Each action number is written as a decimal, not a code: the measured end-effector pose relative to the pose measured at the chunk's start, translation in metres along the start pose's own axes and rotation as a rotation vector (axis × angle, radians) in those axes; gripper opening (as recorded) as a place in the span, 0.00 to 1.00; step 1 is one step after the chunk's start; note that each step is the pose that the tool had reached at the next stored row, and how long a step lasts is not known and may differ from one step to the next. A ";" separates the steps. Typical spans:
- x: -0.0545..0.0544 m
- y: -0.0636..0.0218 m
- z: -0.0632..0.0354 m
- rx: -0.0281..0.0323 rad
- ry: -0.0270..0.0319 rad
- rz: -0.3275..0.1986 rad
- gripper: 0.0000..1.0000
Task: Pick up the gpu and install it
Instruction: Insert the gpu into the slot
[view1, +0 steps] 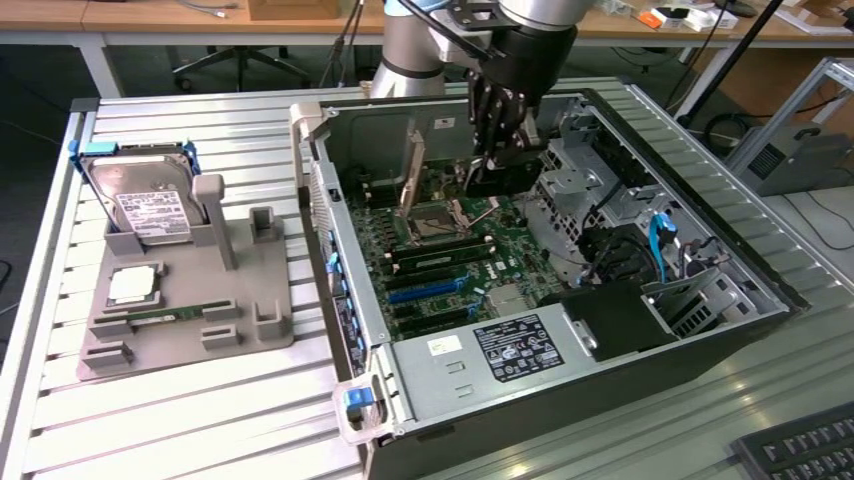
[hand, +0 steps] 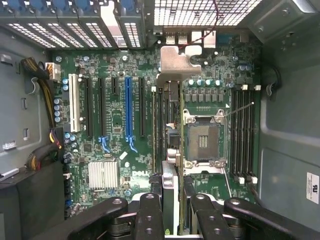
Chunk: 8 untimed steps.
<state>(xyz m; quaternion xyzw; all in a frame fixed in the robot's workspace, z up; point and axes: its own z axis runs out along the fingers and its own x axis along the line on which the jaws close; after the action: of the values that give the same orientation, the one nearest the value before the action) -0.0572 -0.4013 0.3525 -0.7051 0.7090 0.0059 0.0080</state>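
The gpu (view1: 502, 178) hangs inside the open computer case (view1: 747, 300), its black face showing, above the motherboard near the empty CPU socket (view1: 434, 218). My gripper (view1: 497, 150) reaches down from above and is shut on the card's upper edge. In the wrist view the gpu (hand: 170, 125) is seen edge-on, with its silver end bracket (hand: 175, 62) toward the case's rear slots. It runs between the black expansion slots (hand: 141, 105) and the CPU socket (hand: 202, 140). The gripper (hand: 172, 212) clamps it between black fingers (hand: 150, 215).
A grey parts holder (view1: 254, 300) at the exterior view's left carries a hard drive (view1: 154, 205), a CPU (view1: 131, 285) and a RAM stick (view1: 167, 315). Power supply (view1: 514, 350), drive cage (view1: 587, 180) and case walls hem in the board. A blue slot (hand: 128, 107) lies among the black ones.
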 end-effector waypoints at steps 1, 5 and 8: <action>0.000 0.0004 0.0002 -0.0001 0.0001 0.000 0.27; 0.001 0.0025 0.0008 -0.0001 0.0004 0.000 0.27; 0.002 0.0051 0.0014 -0.0002 0.0003 0.000 0.27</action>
<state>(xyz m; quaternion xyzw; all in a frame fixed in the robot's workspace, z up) -0.0624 -0.4037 0.3511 -0.7051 0.7091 0.0059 0.0078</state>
